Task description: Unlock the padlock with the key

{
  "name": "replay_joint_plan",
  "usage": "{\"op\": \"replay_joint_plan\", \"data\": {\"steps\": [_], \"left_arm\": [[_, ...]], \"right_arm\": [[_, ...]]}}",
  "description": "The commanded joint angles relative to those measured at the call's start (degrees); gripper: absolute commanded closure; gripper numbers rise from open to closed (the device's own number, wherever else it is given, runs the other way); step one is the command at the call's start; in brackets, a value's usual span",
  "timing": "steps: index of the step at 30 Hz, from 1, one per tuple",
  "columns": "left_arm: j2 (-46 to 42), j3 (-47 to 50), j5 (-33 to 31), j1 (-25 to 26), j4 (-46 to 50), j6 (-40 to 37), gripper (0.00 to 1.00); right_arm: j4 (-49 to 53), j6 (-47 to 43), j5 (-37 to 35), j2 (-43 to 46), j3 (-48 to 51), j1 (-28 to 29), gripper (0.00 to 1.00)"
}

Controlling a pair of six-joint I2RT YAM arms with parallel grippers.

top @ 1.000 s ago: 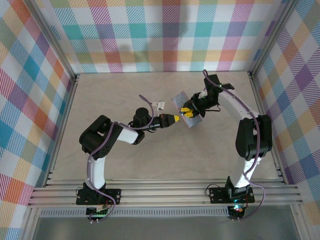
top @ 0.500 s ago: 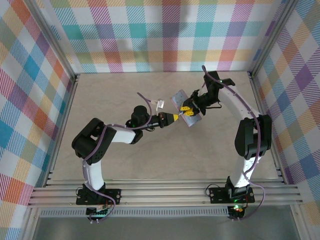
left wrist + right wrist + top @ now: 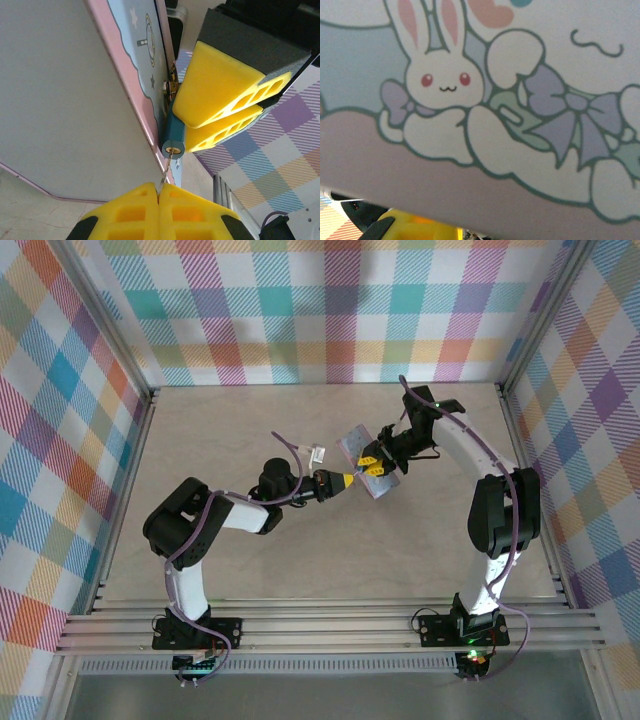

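Observation:
In the left wrist view the padlock, a small dark blue block, hangs at the edge of the pale-blue cartoon tin. My right gripper is shut on it, and its yellow fingers pinch the padlock from the right. My left gripper is shut on the key, a thin metal sliver. The key's tip sits in the padlock's brass keyhole. From above, my left gripper and my right gripper meet at the tin, mid-table.
The tin's rabbit print covers most of the right wrist view, with a yellow finger at the bottom. A small white connector lies left of the tin. Plaid walls and metal rails border the table.
My left arm has stretched out, its elbow dropping lower and further left. The tin and my right gripper have shifted slightly left. Both grips are unchanged.

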State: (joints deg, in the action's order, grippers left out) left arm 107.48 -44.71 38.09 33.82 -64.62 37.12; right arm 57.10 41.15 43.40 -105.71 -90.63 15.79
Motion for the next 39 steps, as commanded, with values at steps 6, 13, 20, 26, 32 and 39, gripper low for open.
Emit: {"op": "replay_joint_plan", "data": {"steps": [6,13,20,26,32,39], "left_arm": [[-2.8,-0.7,-0.7,-1.2,-3.0,-1.9,1.00],[-6.3,-3.3,1.0,-1.0,9.4,-10.0,1.00],[-7.9,-3.6,2.1,-1.1,15.9,-12.8,1.00],[-9.1,-2.6,1.5,-1.2,17.5,-13.2,1.00],[-9.7,-2.6,0.7,-1.2,20.4,-14.6,1.00],[-10.8,-1.8,0.1,-1.3,23.2,-15.6,1.00]], "right_arm": [[4.0,0.3,8.7,-0.5,1.3,2.7,1.00],[4.6,1.7,8.0,-0.6,0.0,2.7,1.00],[5.0,2.4,5.3,-0.5,-1.2,2.7,1.00],[3.5,3.9,4.6,-0.2,-0.9,2.6,1.00],[3.2,4.1,4.3,-0.2,-1.2,2.6,1.00],[2.5,4.6,3.5,-0.1,-1.1,2.6,1.00]]}}
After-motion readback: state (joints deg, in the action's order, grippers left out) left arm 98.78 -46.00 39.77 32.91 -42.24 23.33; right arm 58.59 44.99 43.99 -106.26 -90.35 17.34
